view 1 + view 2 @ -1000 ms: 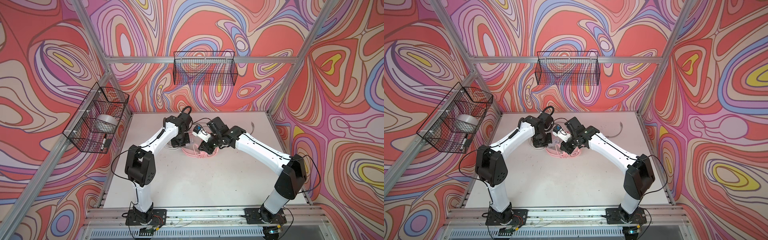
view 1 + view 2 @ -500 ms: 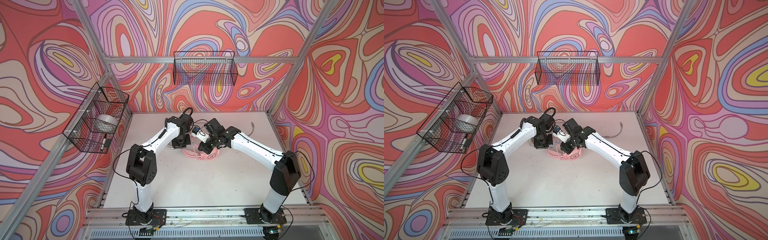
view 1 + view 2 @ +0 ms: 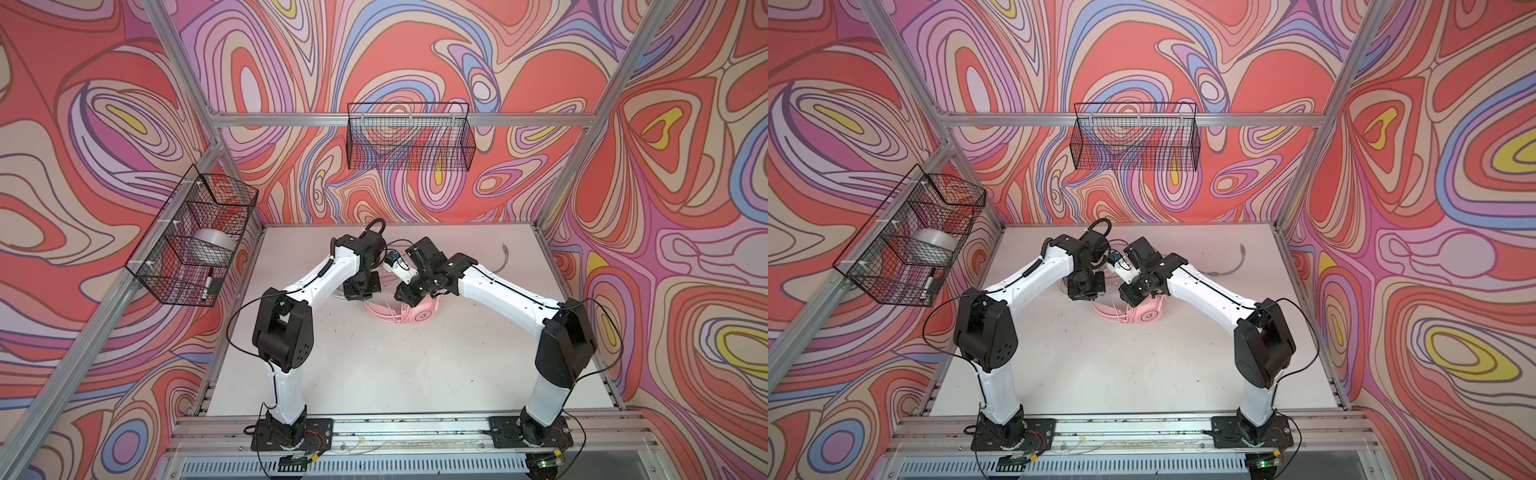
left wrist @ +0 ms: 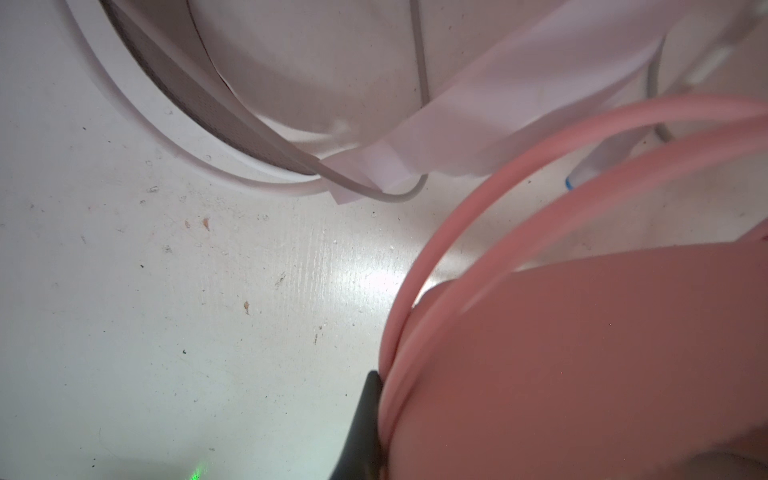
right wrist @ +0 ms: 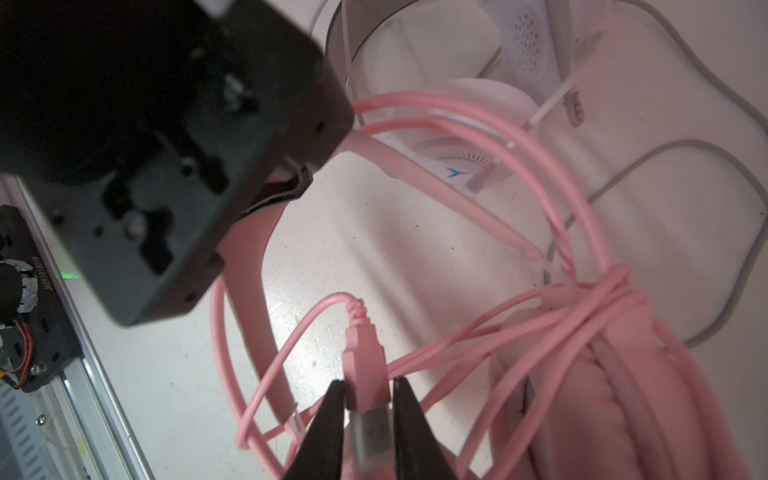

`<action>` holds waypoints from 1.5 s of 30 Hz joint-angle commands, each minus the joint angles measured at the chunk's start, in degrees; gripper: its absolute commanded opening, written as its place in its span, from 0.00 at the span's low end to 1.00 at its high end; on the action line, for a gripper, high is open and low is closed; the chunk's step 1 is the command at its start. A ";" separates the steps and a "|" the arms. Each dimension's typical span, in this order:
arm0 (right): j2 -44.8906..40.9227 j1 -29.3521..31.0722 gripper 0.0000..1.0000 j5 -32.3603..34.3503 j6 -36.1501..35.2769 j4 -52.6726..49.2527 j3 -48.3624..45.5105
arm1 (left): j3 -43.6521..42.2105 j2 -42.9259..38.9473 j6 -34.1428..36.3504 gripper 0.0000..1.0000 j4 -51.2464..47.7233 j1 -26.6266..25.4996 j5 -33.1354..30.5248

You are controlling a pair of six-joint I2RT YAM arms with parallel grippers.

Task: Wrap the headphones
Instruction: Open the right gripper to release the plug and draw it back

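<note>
Pink over-ear wired headset lies mid-rear on the white tabletop, just beside a white over-ear headset. Its pink cable is looped round the band.

Winding is judged nearly complete.

- **Right gripper:** fingers pinch the pink USB plug.
- **Left gripper:** fingers clamped on the pink headband.

Next move: tuck the plug under the loops, then release.

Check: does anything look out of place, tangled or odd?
The grey cable of the white over-ear headset sprawls unwrapped across the white table; the pink headset has slack pink cable loops, its plug between the jaws of the right gripper.
</note>
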 commanded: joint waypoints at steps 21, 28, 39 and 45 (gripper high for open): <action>-1.22 -3.36 0.36 -0.31 4.96 1.85 -1.15 | -0.35 1.62 -0.72 0.00 -1.65 -0.69 5.01; -1.22 -4.34 0.38 -0.82 6.26 2.98 -1.15 | -0.52 1.63 -0.69 0.00 -1.65 -0.67 5.28; -6.26 -4.77 0.41 1.51 7.23 6.69 -4.93 | -0.43 1.20 -0.51 0.00 -1.15 -0.63 4.98; -14.84 -5.58 0.76 8.92 9.67 15.56 -13.55 | -0.65 -1.09 -0.48 0.00 0.33 -0.62 3.70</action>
